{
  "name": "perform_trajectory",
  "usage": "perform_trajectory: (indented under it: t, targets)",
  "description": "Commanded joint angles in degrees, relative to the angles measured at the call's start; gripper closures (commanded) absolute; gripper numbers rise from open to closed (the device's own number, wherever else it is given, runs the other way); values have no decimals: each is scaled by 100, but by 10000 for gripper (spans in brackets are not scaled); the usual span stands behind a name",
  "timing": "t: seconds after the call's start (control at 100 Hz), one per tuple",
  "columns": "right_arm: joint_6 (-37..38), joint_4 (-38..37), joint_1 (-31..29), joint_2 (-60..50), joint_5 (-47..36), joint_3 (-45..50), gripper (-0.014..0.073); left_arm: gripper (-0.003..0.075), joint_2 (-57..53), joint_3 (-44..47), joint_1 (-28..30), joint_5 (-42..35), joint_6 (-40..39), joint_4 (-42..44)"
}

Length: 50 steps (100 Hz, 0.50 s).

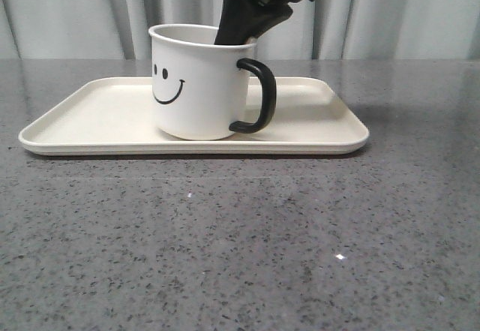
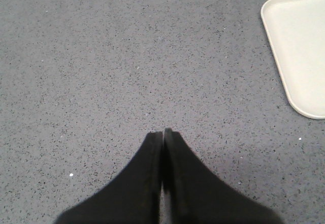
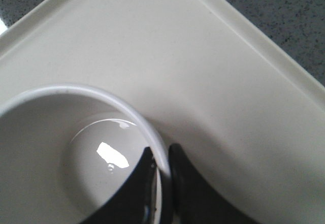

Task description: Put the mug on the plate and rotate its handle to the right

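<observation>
Currently I read the placement step as done and the rotation step as in hand or nearly closed out. The mug (image 1: 196, 83) stands upright on the plate (image 1: 82, 117), near the plate's middle, with its base flat on the plate floor. The handle (image 1: 257, 96) projects from the mug toward the plate's right end in the front view, and the smiley face sits on the mug wall on the side away from the handle.

The right gripper (image 3: 163, 176) comes down from above onto the mug rim close to the handle. In the right wrist view one finger is inside the mug and the other (image 3: 189, 188) outside it, with the white wall pinched between them — I judge the fingers clamped on the rim.

The left gripper (image 2: 163, 132) hovers over bare table (image 2: 101, 56) beside the plate's corner, well apart from the mug, its fingers pressed together with nothing between them.

Next move, as I judge it: check the handle heading against the plate's long edge. If it already points right, spread the right fingers and lift straight up — a sideways pull risks dragging or tipping the mug. If a trim is needed, turn the wrist slowly about the mug's vertical axis with the base kept flat on the plate.
</observation>
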Motion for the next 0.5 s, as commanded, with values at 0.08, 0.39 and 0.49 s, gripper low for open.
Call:
perform_trajectory:
  t: [0.08, 0.39, 0.49]
  targets:
    - [-107, 90, 2, -254, 166, -439, 654, 740, 11, -125, -41, -271, -58, 166]
    - [-415, 19, -4, -254, 1158, -1804, 654, 740, 11, -125, -41, -271, -58, 166]
    - [-589, -42, -4, -248, 1492, -2256, 654, 740, 11, -125, -41, -271, -58, 166]
